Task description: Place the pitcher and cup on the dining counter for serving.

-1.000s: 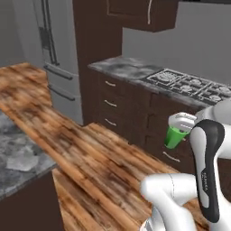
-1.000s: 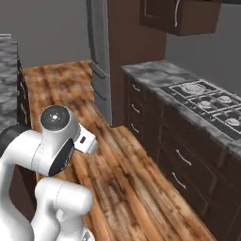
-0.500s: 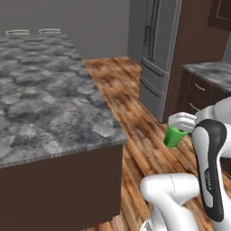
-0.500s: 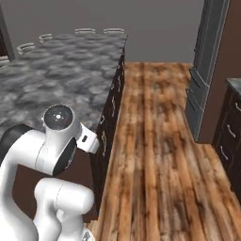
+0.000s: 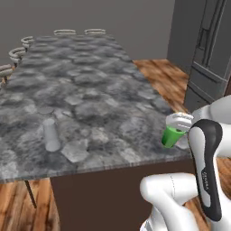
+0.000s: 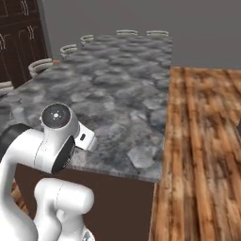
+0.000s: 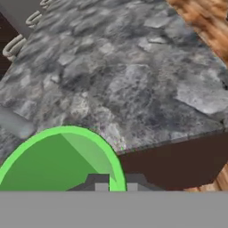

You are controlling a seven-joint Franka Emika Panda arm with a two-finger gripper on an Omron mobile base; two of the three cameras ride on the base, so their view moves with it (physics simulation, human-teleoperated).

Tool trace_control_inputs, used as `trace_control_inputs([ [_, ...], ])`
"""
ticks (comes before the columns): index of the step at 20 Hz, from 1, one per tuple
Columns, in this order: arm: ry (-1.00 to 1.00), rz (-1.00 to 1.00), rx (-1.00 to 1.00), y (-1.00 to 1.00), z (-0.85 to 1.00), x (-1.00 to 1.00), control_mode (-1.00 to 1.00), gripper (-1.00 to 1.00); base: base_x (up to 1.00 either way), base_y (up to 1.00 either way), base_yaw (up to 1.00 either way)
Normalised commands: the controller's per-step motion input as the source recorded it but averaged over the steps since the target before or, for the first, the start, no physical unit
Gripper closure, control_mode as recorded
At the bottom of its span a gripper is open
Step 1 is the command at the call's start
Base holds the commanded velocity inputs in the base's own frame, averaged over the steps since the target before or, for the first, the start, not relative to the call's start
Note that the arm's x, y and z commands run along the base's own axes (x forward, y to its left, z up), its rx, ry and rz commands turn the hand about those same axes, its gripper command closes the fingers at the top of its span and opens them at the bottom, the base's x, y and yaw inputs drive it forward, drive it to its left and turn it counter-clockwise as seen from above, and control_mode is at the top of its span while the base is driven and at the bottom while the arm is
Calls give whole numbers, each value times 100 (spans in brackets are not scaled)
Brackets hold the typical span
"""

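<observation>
The two-finger gripper (image 5: 177, 127) on the white arm is clamped narrow on the rim of the small bright green tapered plastic cup (image 5: 171, 136), which hangs from it, tilted, with its base angled down toward the counter edge. In the hand view the cup's round green rim (image 7: 67, 156) lies right against the dark fingertips (image 7: 101, 183), the open mouth facing the camera.

Just beyond and below the gripper stretches the long grey-veined marble dining counter (image 5: 90, 90) on its dark brown base (image 5: 94, 198). The held cup sits over the near right corner of the slab, at about the edge; whether it touches the marble cannot be told. From the right base view the counter (image 6: 117, 84) runs away ahead of the arm.

Well to the gripper's left, on the near part of the marble, stands the tall pale grey translucent pitcher (image 5: 51, 135), upright, narrow in the body and flaring at its base. In the hand view a pale grey shape (image 7: 15, 122) just beside the cup's rim may be the same pitcher, though that is not certain.

Far past the gripper, curved-back stools (image 5: 65, 32) line the far end and the left side of the counter. To the gripper's right lie the brown wood plank floor (image 6: 202, 141) and a grey steel refrigerator (image 5: 207, 54).
</observation>
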Motion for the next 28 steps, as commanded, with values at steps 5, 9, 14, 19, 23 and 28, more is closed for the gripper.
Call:
trace_control_inputs([
  [5, 0, 0, 0, 0, 0, 0, 100, 100, 24, 100, 18],
  [9, 0, 0, 0, 0, 0, 0, 100, 100, 0, 100, 8],
  [14, 0, 0, 0, 0, 0, 0, 100, 100, 2, 100, 5],
  [19, 0, 0, 0, 0, 0, 0, 100, 100, 18, 100, 2],
  [23, 0, 0, 0, 0, 0, 0, 100, 100, 53, 100, 0],
  [28, 0, 0, 0, 0, 0, 0, 100, 100, 49, 96, -1],
])
